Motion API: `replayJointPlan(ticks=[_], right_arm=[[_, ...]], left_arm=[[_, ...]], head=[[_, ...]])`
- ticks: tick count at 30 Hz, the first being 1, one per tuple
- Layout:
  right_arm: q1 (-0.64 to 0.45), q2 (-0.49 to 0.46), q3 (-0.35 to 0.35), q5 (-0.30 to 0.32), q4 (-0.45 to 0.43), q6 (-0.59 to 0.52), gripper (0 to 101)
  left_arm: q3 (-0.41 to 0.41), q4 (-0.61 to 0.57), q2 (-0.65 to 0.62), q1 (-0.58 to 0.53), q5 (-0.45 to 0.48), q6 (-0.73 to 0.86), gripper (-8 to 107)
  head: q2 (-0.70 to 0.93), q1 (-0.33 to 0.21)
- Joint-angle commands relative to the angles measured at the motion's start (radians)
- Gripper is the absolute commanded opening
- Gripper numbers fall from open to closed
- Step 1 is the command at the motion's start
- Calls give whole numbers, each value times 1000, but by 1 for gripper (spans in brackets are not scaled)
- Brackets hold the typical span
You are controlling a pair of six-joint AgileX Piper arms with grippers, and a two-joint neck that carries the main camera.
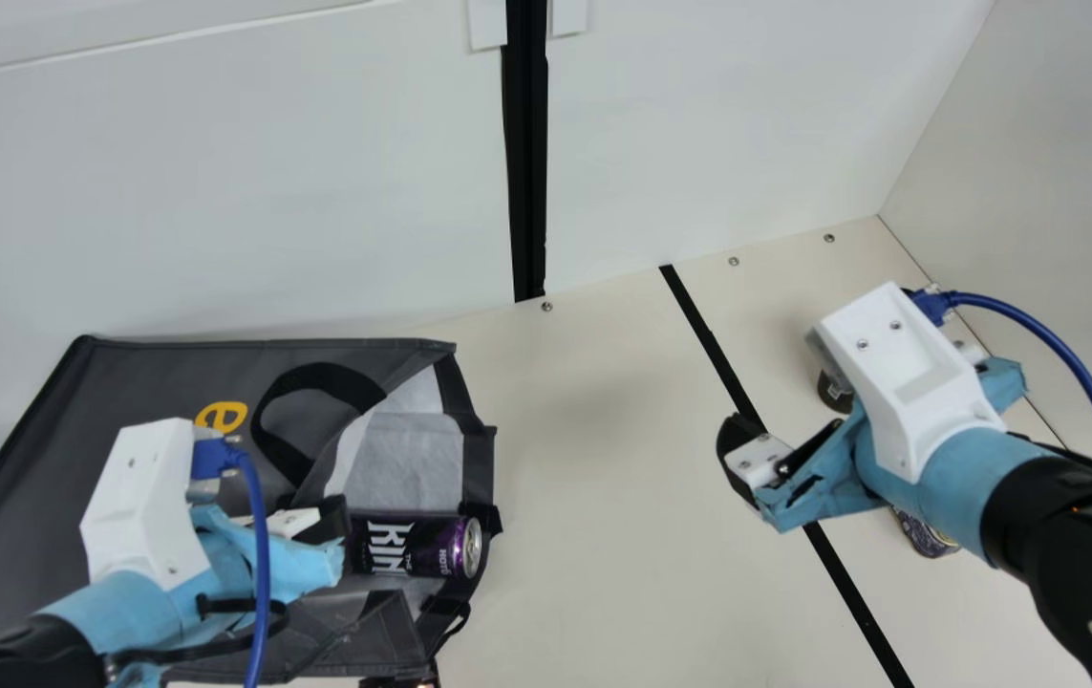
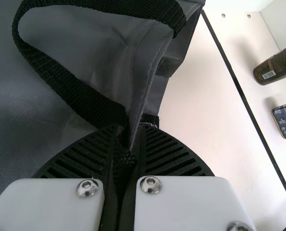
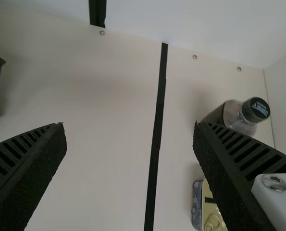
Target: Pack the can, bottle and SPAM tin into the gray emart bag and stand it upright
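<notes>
- Main view: purple can (image 1: 419, 547) in gray bag (image 1: 149, 382).
- Left wrist: left pincer (image 1: 333, 524) closed on strap (image 2: 61, 77).
- Right wrist: right pincer (image 1: 756, 463) wide open, empty; bottle cap (image 3: 255, 109).

Open table (image 1: 593, 459) between bag (image 1: 173, 373) and bottle (image 3: 239, 118)

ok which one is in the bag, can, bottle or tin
The purple can, on its side in the mouth of the gray bag; the bottle and tin are on the table.

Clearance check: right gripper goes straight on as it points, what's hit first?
Right gripper: probably the table, near the black strip. Way there looks free, though depth is unclear.
</notes>
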Motion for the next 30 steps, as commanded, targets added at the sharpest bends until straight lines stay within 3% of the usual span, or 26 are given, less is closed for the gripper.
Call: replayJointPlan(ticks=[1, 26, 30], right_arm=[[1, -5, -4, 19, -28, 39, 95], [1, -115, -68, 292, -222, 250, 95], [-14, -127, -55, 300, -231, 265, 95]], left_arm=[[0, 0, 0, 0, 0, 0, -8], [0, 0, 0, 0, 0, 0, -8], [0, 0, 0, 0, 0, 0, -8]], head=[[-2, -24], [-2, -24], [-2, -24]])
